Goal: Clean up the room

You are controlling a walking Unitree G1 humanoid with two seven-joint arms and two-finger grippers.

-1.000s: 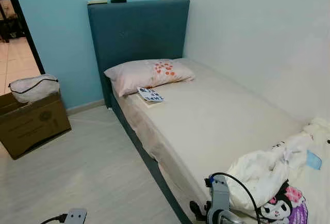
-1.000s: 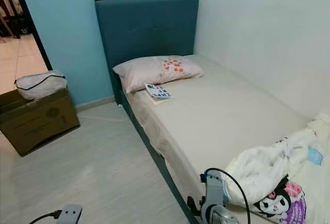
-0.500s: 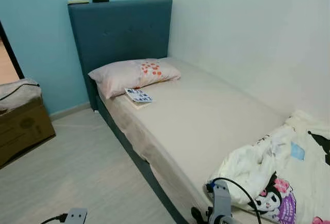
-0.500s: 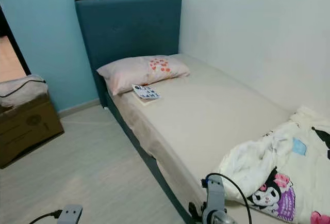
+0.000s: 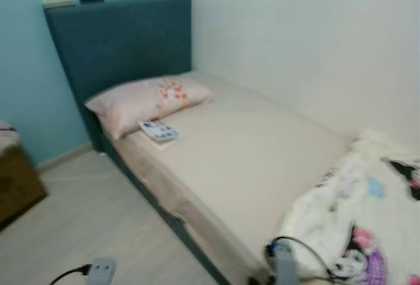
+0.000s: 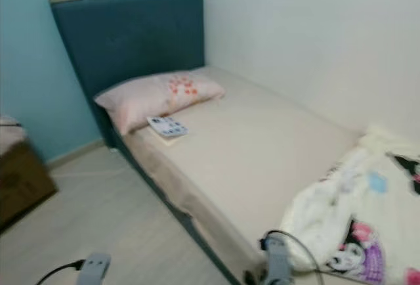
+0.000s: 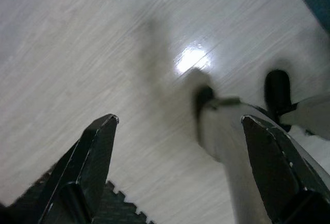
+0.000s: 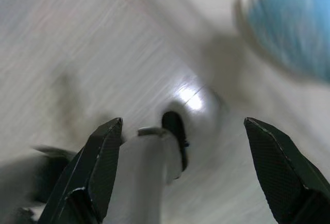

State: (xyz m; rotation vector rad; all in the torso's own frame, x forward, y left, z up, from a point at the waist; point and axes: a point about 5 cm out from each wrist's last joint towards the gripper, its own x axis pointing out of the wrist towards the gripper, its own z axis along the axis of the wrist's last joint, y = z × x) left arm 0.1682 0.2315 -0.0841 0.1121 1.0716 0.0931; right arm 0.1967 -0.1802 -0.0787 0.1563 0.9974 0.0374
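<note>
We judge the crumpled blanket (image 5: 357, 226) just ahead of our empty, wide-open right end effector (image 8: 183, 175) soft and light, best pinched at a raised fold; the left end effector (image 7: 178, 172), also empty and open, is moving.

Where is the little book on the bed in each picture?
Left eye view: the book lies on the mattress, just in front of the pink pillow, near the bed's edge.
Right eye view: same spot, below the pillow.
Left wrist view: not in it, just floor.
Right wrist view: not in it.
Shared landmark: the teal headboard.
</note>
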